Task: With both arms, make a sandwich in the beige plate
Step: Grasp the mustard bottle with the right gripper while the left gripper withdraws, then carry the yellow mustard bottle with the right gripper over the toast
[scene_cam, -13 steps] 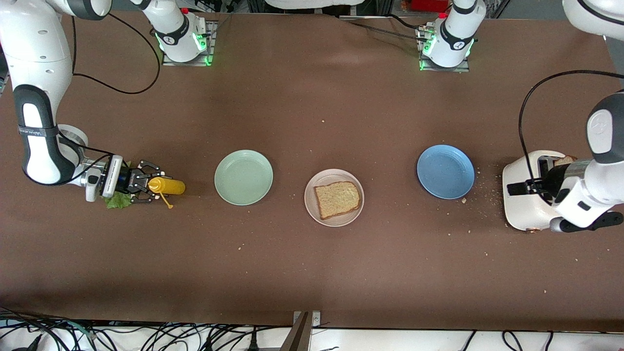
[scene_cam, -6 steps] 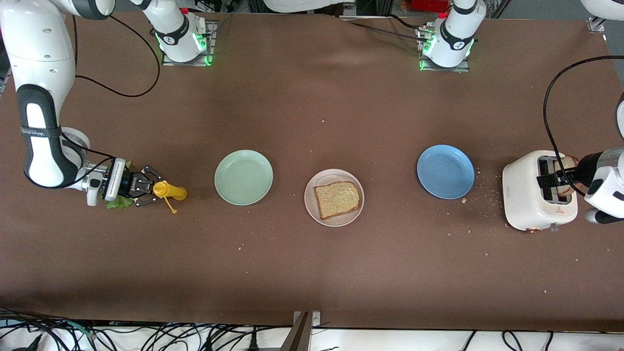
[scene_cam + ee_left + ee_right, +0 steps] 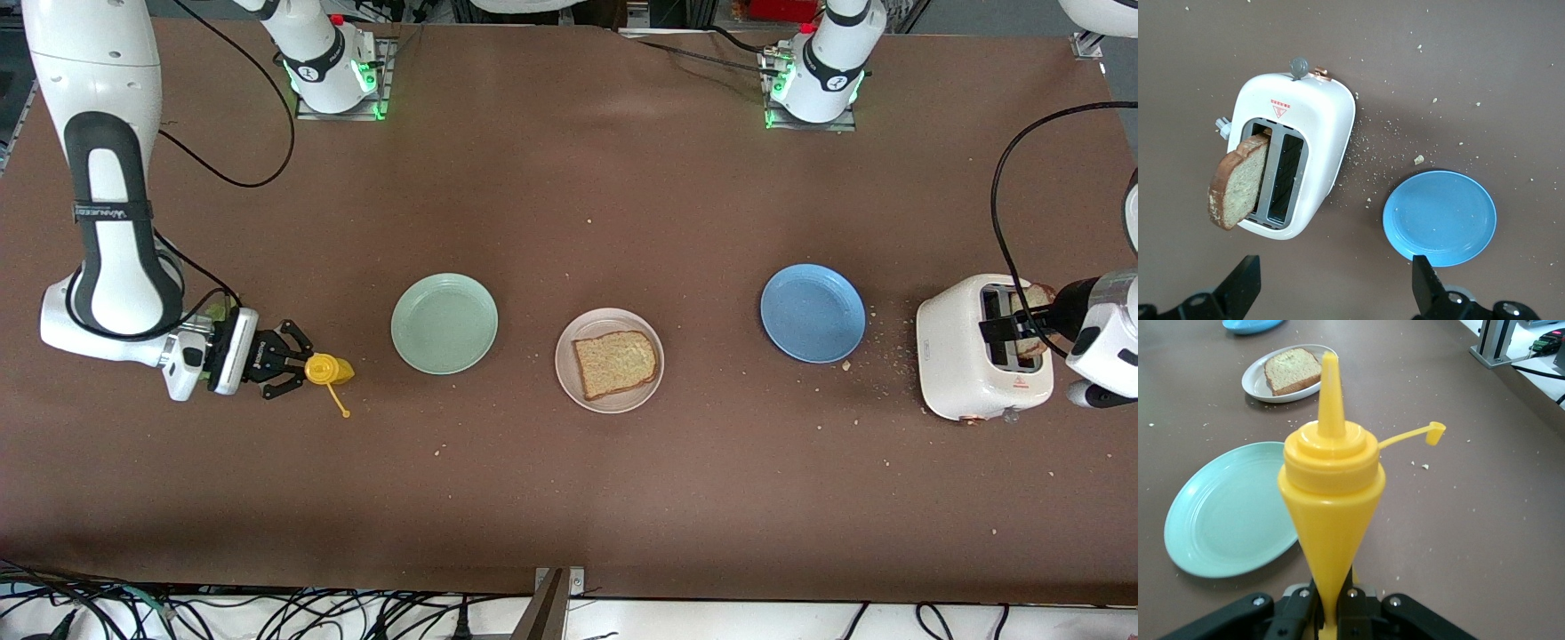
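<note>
Table [image 3: 569,498]: brown, crumbs.
Beige plate [image 3: 610,403]: one bread slice [image 3: 615,363].
Right gripper [image 3: 298,368]: clamped on mustard bottle [image 3: 327,369].
Left gripper [image 3: 1331,293]: spread wide, empty, over toaster [image 3: 965,369].

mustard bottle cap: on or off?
Off. In the right wrist view the yellow mustard bottle's bare nozzle shows, its cap hanging aside on its tether. The right gripper is shut on the bottle.

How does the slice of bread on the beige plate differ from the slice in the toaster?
The brown wholegrain bread slice on the round pale beige plate lies flat; the brown bread slice in the white two-slot toaster stands on edge, leaning out of one slot. The plate slice shows its whole square face; the toaster slice is partly sunk in the white toaster. Neither is gripped: the open left gripper hovers over the toaster. Both look like the same grainy bread with darker crusts.
</note>
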